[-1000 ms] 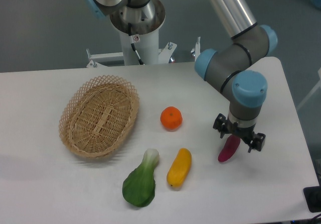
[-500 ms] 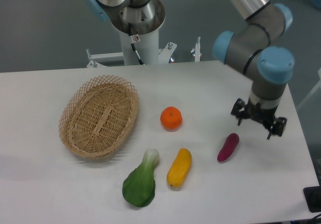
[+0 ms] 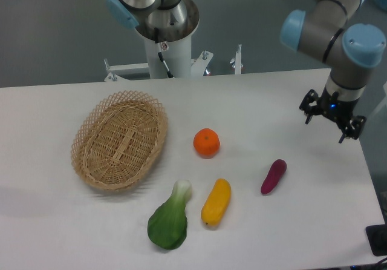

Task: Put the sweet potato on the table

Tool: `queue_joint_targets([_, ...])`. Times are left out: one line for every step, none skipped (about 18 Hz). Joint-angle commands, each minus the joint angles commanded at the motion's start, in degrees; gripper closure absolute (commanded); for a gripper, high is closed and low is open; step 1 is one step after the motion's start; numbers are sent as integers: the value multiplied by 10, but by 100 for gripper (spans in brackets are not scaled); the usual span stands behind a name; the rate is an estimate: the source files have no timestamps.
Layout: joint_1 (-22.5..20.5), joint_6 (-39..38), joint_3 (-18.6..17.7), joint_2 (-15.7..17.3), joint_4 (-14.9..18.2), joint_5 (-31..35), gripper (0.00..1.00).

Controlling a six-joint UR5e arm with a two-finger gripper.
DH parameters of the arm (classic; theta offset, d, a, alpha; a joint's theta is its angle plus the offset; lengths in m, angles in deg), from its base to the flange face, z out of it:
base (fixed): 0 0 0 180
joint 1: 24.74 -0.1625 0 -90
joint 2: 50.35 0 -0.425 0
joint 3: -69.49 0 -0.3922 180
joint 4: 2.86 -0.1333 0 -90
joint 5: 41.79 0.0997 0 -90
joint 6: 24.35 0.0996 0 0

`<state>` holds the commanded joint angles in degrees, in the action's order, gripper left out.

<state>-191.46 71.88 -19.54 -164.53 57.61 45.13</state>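
Rising up and to the right, the gripper (image 3: 332,119) had left the sweet potato (image 3: 273,177) lying free on the table (image 3: 48,221), its fingers spread apart, right of the yellow vegetable (image 3: 216,201).

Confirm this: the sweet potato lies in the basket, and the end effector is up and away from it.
Not quite. The camera view shows the sweet potato lying on the table, well right of the basket, which looks empty. The end effector is indeed up and away from it.
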Motion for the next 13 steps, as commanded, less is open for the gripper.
queue_joint_targets([-4,3,0,0,0,0,0])
queue_joint_targets([-4,7,0,0,0,0,0])
queue_joint_targets([-8,13,0,1,0,0,0])
queue_joint_targets([-10,18,-1,1,0,1,0])
queue_joint_targets([-11,19,-3,1,0,1,0])
queue_joint_targets([-11,19,-3,1,0,2,0])
queue_joint_targets([-11,19,-4,1,0,2,0])
queue_joint_targets([-11,19,-4,1,-1,3,0])
queue_joint_targets([-11,20,-4,0,-2,3,0])
queue_joint_targets([-11,19,-6,1,-2,4,0])
queue_joint_targets([-11,19,-7,0,-3,4,0])
queue_joint_targets([-10,19,-7,0,-3,4,0])
queue_joint_targets([-10,19,-7,1,-3,4,0])
